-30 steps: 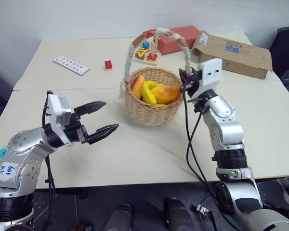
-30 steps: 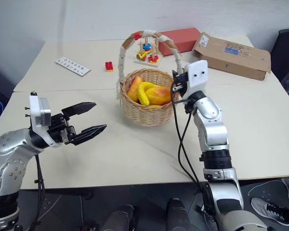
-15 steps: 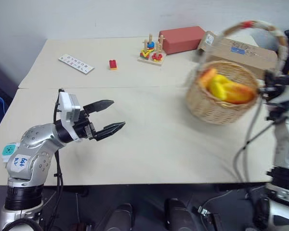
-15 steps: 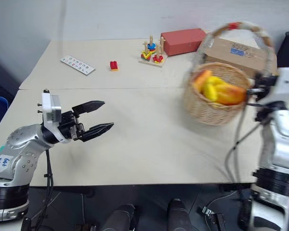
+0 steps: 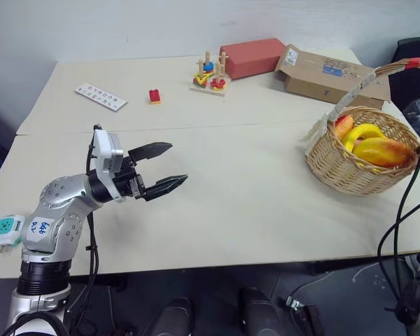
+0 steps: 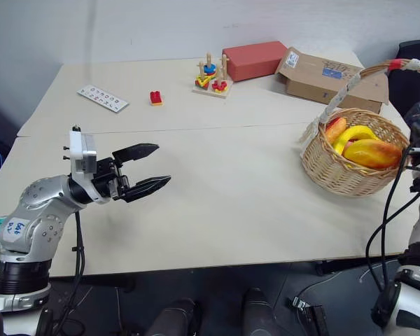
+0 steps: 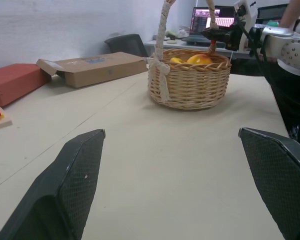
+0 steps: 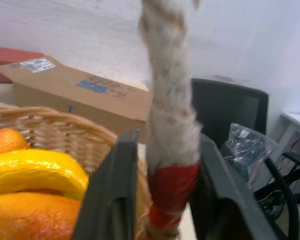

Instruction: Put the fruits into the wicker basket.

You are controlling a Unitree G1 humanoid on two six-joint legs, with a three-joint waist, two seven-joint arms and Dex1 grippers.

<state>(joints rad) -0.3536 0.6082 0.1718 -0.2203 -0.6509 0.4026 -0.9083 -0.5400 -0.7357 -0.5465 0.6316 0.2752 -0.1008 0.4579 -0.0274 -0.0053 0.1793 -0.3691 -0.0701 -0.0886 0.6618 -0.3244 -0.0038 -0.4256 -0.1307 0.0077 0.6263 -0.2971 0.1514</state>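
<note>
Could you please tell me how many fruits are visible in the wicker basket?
3: a peach at its left, a banana in the middle, a mango in front; more may be hidden beneath.

Silver arms (image 5: 63, 206), black cables

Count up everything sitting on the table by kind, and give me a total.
Fruits seen in the basket: 3 (banana, mango, orange-red fruit)
Wicker basket: 1
Boxes: 2 (cardboard box, red box)
Toys: 2 (stacking toy, small red block)
White card with letters: 1
White and teal plug adapter: 1
Total: 10
</note>
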